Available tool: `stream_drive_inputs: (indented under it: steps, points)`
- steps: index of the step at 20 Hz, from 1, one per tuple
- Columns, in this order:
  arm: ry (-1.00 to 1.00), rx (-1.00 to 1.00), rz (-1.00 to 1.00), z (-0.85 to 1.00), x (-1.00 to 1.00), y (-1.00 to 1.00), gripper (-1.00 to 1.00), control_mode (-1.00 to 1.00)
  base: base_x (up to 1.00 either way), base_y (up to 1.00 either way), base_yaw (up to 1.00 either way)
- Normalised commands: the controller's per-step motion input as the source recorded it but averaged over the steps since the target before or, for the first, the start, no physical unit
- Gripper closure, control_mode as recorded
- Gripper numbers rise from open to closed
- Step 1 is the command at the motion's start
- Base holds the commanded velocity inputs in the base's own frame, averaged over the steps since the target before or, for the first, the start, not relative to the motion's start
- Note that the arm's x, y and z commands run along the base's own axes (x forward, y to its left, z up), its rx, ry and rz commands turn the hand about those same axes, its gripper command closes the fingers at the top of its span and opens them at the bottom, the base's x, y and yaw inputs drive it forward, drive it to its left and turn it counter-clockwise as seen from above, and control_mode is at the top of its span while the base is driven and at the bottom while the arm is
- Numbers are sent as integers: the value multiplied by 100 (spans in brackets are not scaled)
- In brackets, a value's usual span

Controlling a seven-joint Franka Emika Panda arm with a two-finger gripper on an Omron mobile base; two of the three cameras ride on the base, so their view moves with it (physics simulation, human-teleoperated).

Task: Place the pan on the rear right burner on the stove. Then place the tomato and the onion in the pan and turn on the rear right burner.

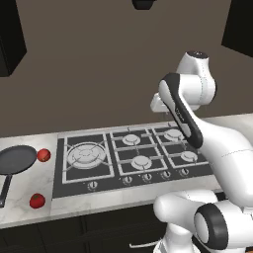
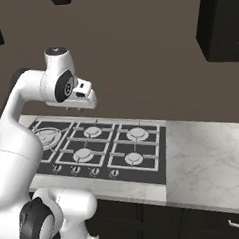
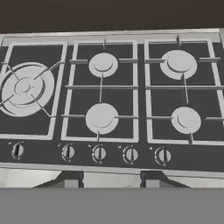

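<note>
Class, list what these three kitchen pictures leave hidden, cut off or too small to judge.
- Pan handle: cut by the left edge, left base view.
- Gripper jaws: just the fingertips above the grey band, hand view; the gap is unclear.
- Knob markings: too small.

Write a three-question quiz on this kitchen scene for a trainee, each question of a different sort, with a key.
1. True or false: the pan already sits on the rear right burner.
2. Multiple choice: the big multi-ring burner is at which end of the stove, seen from the robot? A) left B) right C) centre
3. Fill in: the row of knobs along the stove's front edge numbers ____.

Key
1. False: it lies on the counter left of the stove, near two red round items.
2. A
3. five
</note>
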Motion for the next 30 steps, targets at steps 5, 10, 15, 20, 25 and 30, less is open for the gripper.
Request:
stream_drive_inputs:
  steps: [5, 10, 15, 20, 25, 30]
  points:
    - [0, 0, 0, 0, -2, 9, -100, -100, 0, 0, 0]
    - [3, 0, 0, 0, -3, 38, -100, -100, 0, 0, 0]
    - [1, 0, 0, 0, -15, 42, -100, -100, 0, 0, 0]
    - [3, 0, 0, 0, -18, 55, -100, -100, 0, 0, 0]
    - [7, 0, 0, 0, -11, 59, -100, -100, 0, 0, 0]
    - [8, 0, 0, 0, -3, 57, -100, -100, 0, 0, 0]
